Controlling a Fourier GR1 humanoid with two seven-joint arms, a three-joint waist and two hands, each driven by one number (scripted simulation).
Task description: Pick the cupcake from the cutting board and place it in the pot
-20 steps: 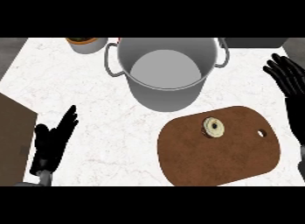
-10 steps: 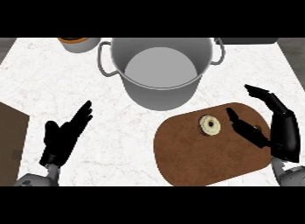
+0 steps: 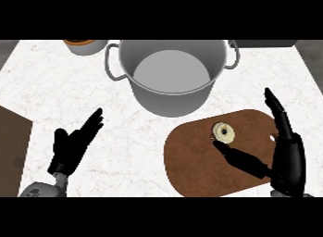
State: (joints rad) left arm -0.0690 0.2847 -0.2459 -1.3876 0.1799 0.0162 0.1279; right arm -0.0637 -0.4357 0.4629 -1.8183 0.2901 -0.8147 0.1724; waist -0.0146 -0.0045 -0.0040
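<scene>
The cupcake (image 3: 223, 132), pale with a dark centre, sits on the brown cutting board (image 3: 205, 162) at the lower right. My right hand (image 3: 285, 148) is over the board's right side, open, its thumb reaching to just below the cupcake and its fingers pointing up beside it. The tall grey pot (image 3: 172, 74) stands behind the board at top centre and nothing shows inside it. My left hand (image 3: 73, 146) rests open on the counter at the lower left, fingers pointing up and to the right.
A small bowl (image 3: 82, 45) with an orange-brown rim stands at the back left beside the pot's handle. A dark brown surface (image 3: 5, 143) runs along the left edge. The white marble counter (image 3: 61, 88) ends at grey strips on both sides.
My right hand came in from the right edge and down over the cutting board, its thumb now beside the cupcake. The view has shifted, moving the pot and board toward the centre.
</scene>
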